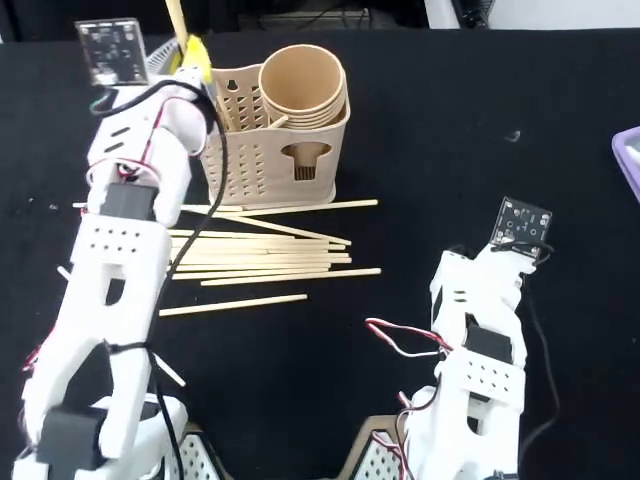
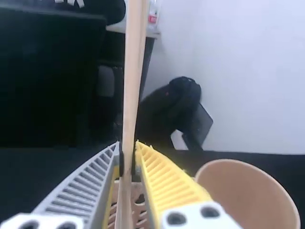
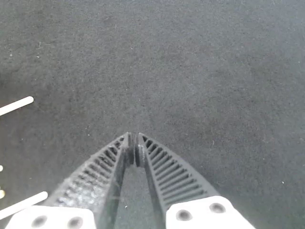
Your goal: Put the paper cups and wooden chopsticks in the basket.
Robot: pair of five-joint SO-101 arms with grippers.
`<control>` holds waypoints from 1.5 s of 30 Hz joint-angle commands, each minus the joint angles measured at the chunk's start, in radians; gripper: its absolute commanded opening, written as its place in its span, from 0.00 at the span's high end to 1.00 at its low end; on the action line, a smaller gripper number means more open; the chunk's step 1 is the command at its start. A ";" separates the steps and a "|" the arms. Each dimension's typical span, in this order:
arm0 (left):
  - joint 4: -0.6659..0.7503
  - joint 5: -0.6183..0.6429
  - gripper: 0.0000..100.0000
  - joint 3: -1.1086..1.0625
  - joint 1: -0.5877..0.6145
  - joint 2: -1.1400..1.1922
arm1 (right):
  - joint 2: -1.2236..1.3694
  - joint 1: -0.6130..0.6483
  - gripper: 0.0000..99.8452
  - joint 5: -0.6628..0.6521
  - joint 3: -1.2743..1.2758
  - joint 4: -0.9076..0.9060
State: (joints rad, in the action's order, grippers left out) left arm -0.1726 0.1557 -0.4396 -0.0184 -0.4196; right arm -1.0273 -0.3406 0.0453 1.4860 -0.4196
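We log L tool point(image 2: 127, 161) clamped on one chopstick point(image 2: 133, 71), which stands upright past its tips. Just beside the tool is the basket point(image 1: 262, 165), w/ stacked paper cups point(image 1: 303, 85) inside. The loose chopsticks point(image 1: 262, 255) lie on the table point(image 1: 450, 130) in front of it, by the arm. R tool point(image 3: 134, 151) has tips pressed together over the table, stick ends near.

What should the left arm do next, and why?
Probably lower a little and release. The left end effector is shut on an upright chopstick, with the basket just below it and the stacked cups close beside. Easing down before opening should make the stick drop into the basket rather than bounce out. Loose chopsticks lie on the table for later.
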 commanded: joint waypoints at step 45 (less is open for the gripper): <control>-0.968 -0.227 0.71 -0.615 0.596 -0.379 | -0.031 0.008 0.97 -0.009 -0.007 0.023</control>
State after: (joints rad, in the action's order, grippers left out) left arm -1.1285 -0.0591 -1.0380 0.5754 -0.7772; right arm -1.0273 -0.3406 0.0453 1.4860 -0.4196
